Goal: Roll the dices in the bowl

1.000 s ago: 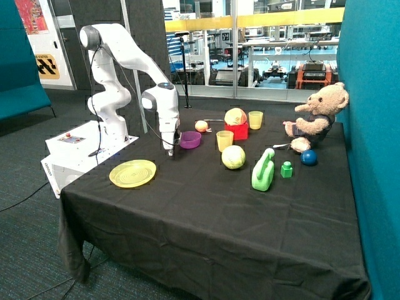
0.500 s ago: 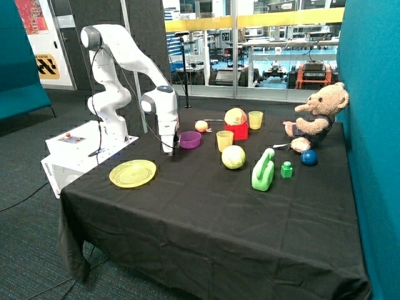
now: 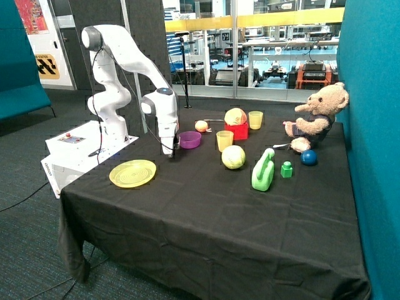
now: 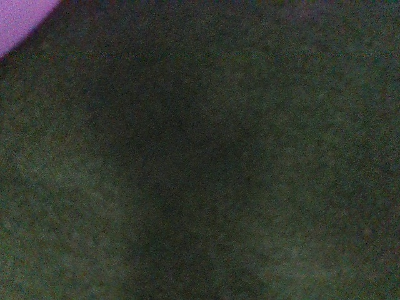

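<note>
The purple bowl [image 3: 190, 139] stands on the black tablecloth behind the yellow plate. My gripper [image 3: 170, 152] points straight down and is low over the cloth, right beside the bowl on the side toward the plate. In the wrist view only dark cloth shows, with a bit of the bowl's purple rim [image 4: 19, 22] in one corner. The dices do not show in either view. The gripper's tip is too small and dark in the outside view to read.
A yellow plate [image 3: 132, 173] lies near the gripper. Beyond the bowl are a yellow cup [image 3: 224, 140], a yellow-green ball [image 3: 234, 157], a red block with a ball on it [image 3: 236, 123], a green jug [image 3: 263, 170], a small green block [image 3: 286, 169], a blue ball [image 3: 309, 157] and a teddy bear [image 3: 317, 117].
The gripper has moved down a little, closer to the cloth, with only a small sideways shift. Nothing else has moved.
</note>
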### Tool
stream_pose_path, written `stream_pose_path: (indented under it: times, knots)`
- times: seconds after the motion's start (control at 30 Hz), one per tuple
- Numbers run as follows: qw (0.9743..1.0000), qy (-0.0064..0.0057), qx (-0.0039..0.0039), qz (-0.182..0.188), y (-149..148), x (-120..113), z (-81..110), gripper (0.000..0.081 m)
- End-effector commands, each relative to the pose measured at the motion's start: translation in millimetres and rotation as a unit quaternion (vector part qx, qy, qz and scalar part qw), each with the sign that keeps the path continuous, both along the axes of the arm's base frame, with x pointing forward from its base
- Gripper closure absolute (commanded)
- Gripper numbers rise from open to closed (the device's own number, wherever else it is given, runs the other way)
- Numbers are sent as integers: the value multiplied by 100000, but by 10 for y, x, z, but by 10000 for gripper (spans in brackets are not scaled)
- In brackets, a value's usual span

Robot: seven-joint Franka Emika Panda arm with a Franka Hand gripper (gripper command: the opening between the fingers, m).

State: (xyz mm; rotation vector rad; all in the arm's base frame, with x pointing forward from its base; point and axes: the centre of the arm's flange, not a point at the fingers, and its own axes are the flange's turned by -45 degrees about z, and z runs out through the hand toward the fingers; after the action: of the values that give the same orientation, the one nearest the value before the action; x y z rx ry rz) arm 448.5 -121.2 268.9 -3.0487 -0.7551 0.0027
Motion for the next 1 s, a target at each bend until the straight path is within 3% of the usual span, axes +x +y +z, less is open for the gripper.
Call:
stream_pose_path:
  times: [0.0,0.2,0.27,0.33,0.4,0.97]
  knots:
    - [100000,-93,-20,-295,40,-74,-36,446]
    - [99999,-93,-20,-465,44,-84,-35,511]
    - [99999,-93,-20,-495,45,-82,-28,585]
    - [99999,-93,-20,-519,48,-79,-18,725]
    - [99999,-93,-20,-504,53,-75,-10,787]
    - [99998,-93,-20,-583,153,-154,-32,808]
